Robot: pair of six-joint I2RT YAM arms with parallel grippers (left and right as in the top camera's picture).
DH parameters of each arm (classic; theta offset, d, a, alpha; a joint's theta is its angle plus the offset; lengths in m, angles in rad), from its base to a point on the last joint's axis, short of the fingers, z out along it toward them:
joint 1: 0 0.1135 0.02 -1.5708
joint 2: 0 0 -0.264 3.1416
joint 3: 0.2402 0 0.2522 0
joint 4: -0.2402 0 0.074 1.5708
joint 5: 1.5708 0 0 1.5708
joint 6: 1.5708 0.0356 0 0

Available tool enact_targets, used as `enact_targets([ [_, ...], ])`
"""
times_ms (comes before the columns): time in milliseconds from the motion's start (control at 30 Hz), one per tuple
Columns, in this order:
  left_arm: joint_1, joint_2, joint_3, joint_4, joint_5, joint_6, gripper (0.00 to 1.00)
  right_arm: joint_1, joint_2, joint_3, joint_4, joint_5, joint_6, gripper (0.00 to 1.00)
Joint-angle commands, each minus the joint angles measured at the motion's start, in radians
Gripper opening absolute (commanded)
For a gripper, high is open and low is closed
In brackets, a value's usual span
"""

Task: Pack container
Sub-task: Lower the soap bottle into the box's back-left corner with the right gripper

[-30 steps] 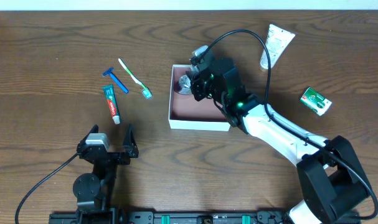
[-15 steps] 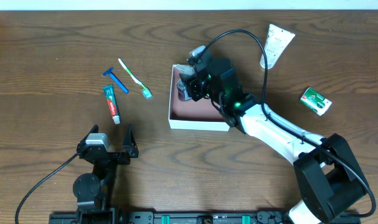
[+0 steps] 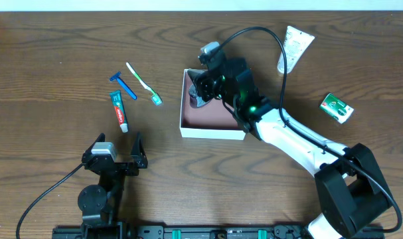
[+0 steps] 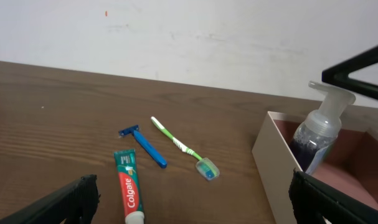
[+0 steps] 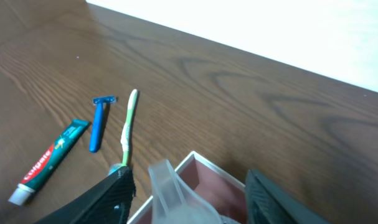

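Your right arm (image 3: 287, 133) has eased a little toward the far-left corner of the shallow white-walled square container (image 3: 211, 133). The clear foam-pump bottle of dark liquid (image 4: 313, 140) has stayed in place. The bottle stands upright on the reddish-brown floor, just beside the left wall. The right jaws stand spread with the pump head between them, and they seem to touch neither side of it. I judge this item placed and released.

The left arm (image 3: 101, 172) rests near you with its jaws open and empty.

Left of the container on the dark wooden counter (image 3: 55, 66) wait a blue razor (image 3: 123, 85), a green-and-white toothbrush (image 3: 143, 83) and a toothpaste tube (image 3: 119, 110). To its right are a white sachet (image 3: 294, 46) and a small green box (image 3: 337, 107). A plain white wall (image 4: 176, 31) stands behind.
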Motion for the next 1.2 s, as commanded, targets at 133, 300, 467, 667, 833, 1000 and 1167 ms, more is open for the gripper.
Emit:
enact_targets([
  [133, 0.0, -0.005, -0.014, -0.038, 0.003, 0.016, 0.98, 0.007, -0.042, 0.136, -0.18, -0.019, 0.036, 0.5],
  [300, 0.0, -0.005, -0.014, -0.038, 0.003, 0.016, 0.98, 0.007, -0.08, 0.19, -0.315, -0.019, 0.036, 0.22],
  [467, 0.0, -0.005, -0.014, -0.038, 0.003, 0.016, 0.98, 0.007, -0.142, 0.193, -0.471, -0.018, 0.036, 0.02],
  [667, 0.0, -0.005, -0.014, -0.038, 0.003, 0.016, 0.98, 0.007, -0.146, 0.188, -0.682, -0.002, 0.051, 0.01],
  [833, 0.0, -0.005, -0.014, -0.038, 0.003, 0.016, 0.98, 0.007, -0.146, 0.186, -0.762, 0.002, 0.051, 0.02],
  [1000, 0.0, -0.005, -0.014, -0.038, 0.003, 0.016, 0.98, 0.015, -0.137, 0.137, -0.753, 0.001, 0.051, 0.01],
  [1167, 0.0, -0.005, -0.014, -0.038, 0.003, 0.016, 0.98, 0.043, -0.127, 0.005, -0.613, -0.003, 0.025, 0.01],
])
